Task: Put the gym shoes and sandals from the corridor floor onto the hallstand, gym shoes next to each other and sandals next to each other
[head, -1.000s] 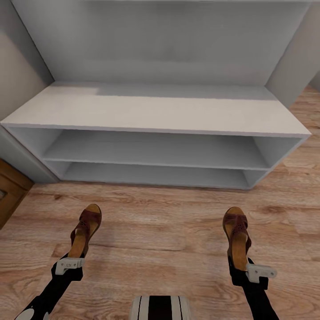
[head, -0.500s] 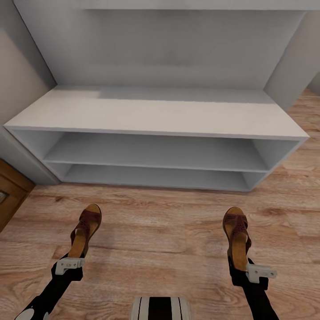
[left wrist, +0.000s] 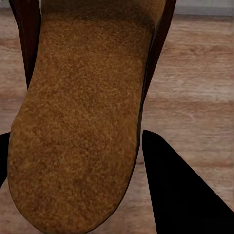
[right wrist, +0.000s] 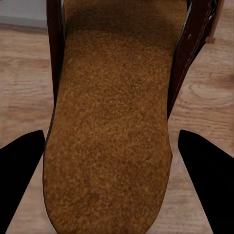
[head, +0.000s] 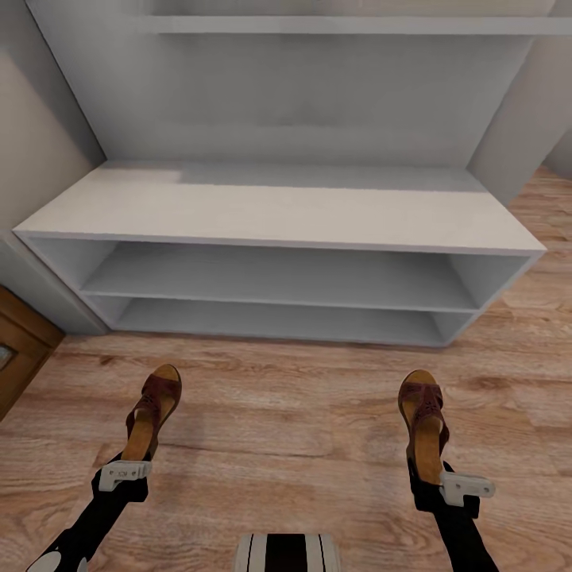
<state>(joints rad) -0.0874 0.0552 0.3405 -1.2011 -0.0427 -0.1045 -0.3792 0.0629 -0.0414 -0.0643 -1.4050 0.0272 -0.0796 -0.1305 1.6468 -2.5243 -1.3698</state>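
Two dark brown sandals with tan footbeds are held above the corridor floor (head: 286, 413), toes toward the hallstand (head: 278, 210). My left gripper (head: 127, 469) is shut on the heel of the left sandal (head: 152, 413); its footbed (left wrist: 83, 122) lies beside one black finger (left wrist: 180, 190). The heel of the right sandal (head: 423, 421) is in my right gripper (head: 433, 481), which is shut on it, and that footbed (right wrist: 112, 122) runs between the fingers (right wrist: 204, 180). The hallstand's flat top and two tiers hold nothing. The gym shoes are out of view.
A brown wooden panel (head: 20, 349) stands at the left by the wall. A high shelf (head: 342, 24) spans the hallstand's back panel. Open floor lies between the sandals and the rack's front edge. My base (head: 287, 552) shows at the bottom.
The whole view has shifted: the hallstand sits slightly lower in the picture and the high shelf has come into sight. Both arms and their sandals hold the same pose.
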